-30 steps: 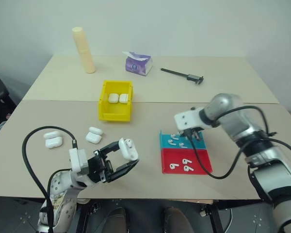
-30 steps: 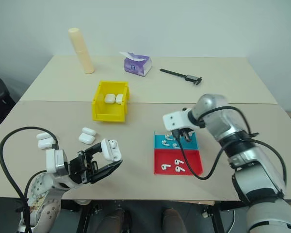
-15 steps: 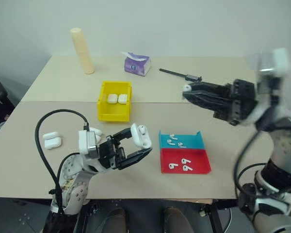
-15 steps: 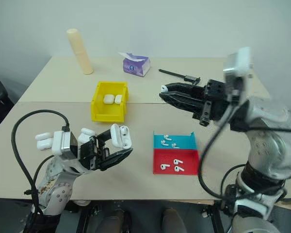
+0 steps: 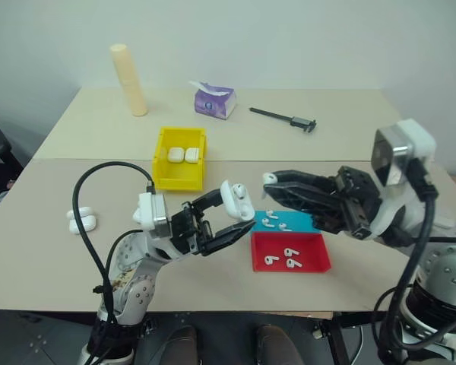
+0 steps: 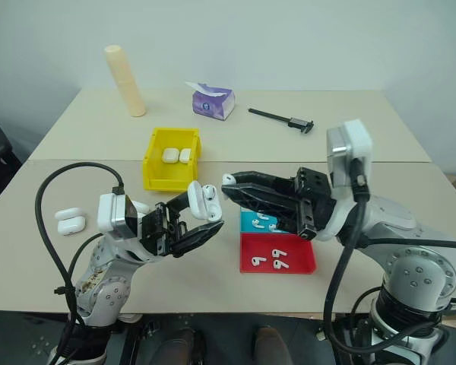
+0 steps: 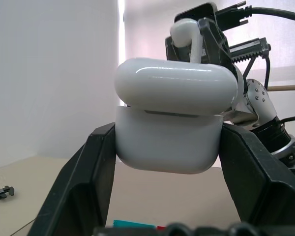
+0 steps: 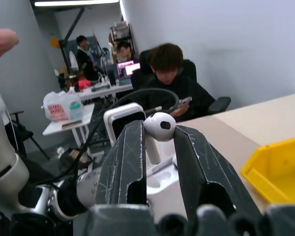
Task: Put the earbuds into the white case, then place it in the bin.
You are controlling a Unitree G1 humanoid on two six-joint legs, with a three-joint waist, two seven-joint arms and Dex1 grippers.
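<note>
Mid-task: left gripper (image 5: 226,220) clamps white case (image 5: 236,201) aloft over table, lid flipped up; right gripper (image 5: 269,185) pinches earbud (image 5: 269,179) at fingertips, just beside case, not yet seated; more earbuds wait in teal tray (image 5: 298,221) and red tray (image 5: 314,260); yellow bin (image 5: 164,167) holds two cases; case glossy, rounded

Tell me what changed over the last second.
The right gripper lifted an earbud off the teal tray and swung it left, close to the open white case. The left gripper, shut on that case, rose slightly. The yellow bin stayed put.
</note>
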